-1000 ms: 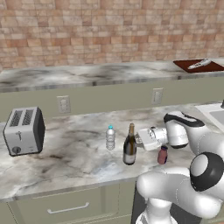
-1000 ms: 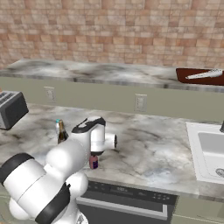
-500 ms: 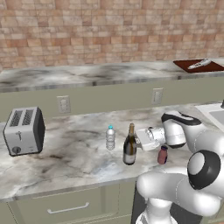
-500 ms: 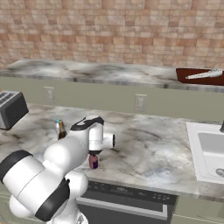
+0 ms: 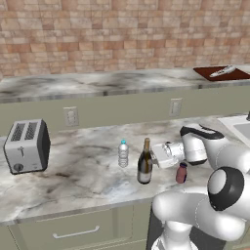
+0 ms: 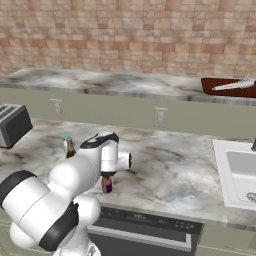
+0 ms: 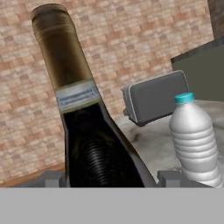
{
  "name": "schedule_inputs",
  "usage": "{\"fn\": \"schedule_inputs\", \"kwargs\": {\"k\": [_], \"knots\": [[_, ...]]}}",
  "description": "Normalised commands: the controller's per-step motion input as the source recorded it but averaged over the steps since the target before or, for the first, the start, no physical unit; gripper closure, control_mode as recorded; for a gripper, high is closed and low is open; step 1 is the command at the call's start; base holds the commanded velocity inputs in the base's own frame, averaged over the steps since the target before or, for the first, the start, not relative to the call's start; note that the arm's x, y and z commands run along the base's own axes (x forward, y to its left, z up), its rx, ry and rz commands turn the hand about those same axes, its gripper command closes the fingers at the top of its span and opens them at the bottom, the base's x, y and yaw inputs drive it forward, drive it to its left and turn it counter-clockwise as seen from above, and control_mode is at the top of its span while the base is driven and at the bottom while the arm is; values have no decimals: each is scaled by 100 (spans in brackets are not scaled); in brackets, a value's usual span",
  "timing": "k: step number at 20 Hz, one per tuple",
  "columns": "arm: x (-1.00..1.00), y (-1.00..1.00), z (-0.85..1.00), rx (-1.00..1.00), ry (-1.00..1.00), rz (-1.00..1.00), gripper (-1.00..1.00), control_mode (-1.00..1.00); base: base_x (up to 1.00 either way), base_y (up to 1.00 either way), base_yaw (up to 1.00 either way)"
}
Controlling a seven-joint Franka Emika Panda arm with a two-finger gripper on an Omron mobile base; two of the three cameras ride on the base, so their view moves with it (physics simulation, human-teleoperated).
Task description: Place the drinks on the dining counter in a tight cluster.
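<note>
A tall dark wine bottle [image 5: 144, 163] with a pale neck label stands on the lower marble worktop [image 5: 88, 180]. My gripper [image 5: 152, 156] reaches it from the right, level with its shoulder. In the hand view the wine bottle [image 7: 87, 131] sits between my fingertips [image 7: 54, 178], which press both its sides. A small clear water bottle [image 5: 123, 154] stands just left of it, apart; the water bottle [image 7: 192, 140] is also in the hand view. The short maroon bottle [image 5: 181, 173] stands under my forearm. The raised dining counter [image 5: 97, 83] runs behind.
A silver toaster [image 5: 27, 146] sits at the worktop's left end. A sink [image 6: 240, 170] lies to the right. A dark red board [image 6: 230, 86] with a knife rests on the dining counter's right end. Wall sockets [image 5: 71, 116] face the worktop.
My gripper has barely moved and is still at the wine bottle. The bottles have not moved.
</note>
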Motion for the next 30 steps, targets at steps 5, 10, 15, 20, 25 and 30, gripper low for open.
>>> {"fn": "schedule_inputs", "kwargs": {"k": [5,10,15,20,25,30], "knots": [[0,0,0,0,0,0,100,-100,0,0,0],[-4,-15,35,0,0,-3,100,-100,0,0,0],[-40,-25,95,0,2,-3,100,-100,0,0,0],[-80,-7,82,0,0,-1,100,-100,0,0,0],[-77,0,81,0,-3,-2,100,-100,0,0,0],[-56,0,73,0,-13,-5,100,-100,0,0,0]]}}
